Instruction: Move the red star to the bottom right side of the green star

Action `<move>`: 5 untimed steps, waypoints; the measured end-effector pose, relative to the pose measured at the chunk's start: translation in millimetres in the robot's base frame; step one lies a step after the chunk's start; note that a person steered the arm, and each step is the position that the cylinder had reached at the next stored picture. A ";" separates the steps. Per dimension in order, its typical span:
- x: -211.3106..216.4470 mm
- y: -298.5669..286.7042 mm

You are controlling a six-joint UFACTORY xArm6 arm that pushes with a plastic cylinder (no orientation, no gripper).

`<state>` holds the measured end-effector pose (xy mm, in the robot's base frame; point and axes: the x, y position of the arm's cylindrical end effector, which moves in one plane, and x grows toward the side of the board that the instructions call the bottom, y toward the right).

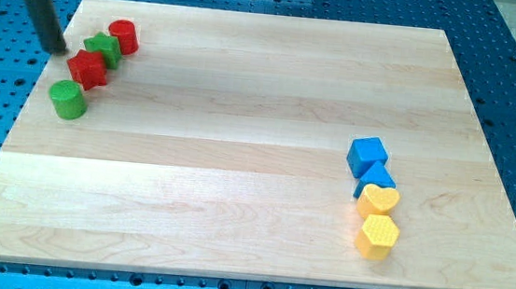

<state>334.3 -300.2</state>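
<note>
Red star beside green star; blocks: two red, two green, two blue, two yellow; tool state unknowable.

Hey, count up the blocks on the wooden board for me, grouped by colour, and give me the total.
Red: 2, the red cylinder and the red star
Green: 2, the green star and the green cylinder
Blue: 2, the blue cube and a second blue block
Yellow: 2, the yellow heart and the yellow hexagon
Total: 8
</note>
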 end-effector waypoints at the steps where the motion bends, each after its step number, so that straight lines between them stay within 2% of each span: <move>1: 44.7 38.9; 2: 40.6 68.5; 3: 65.4 77.5; 4: 74.2 121.6; 5: 28.6 122.3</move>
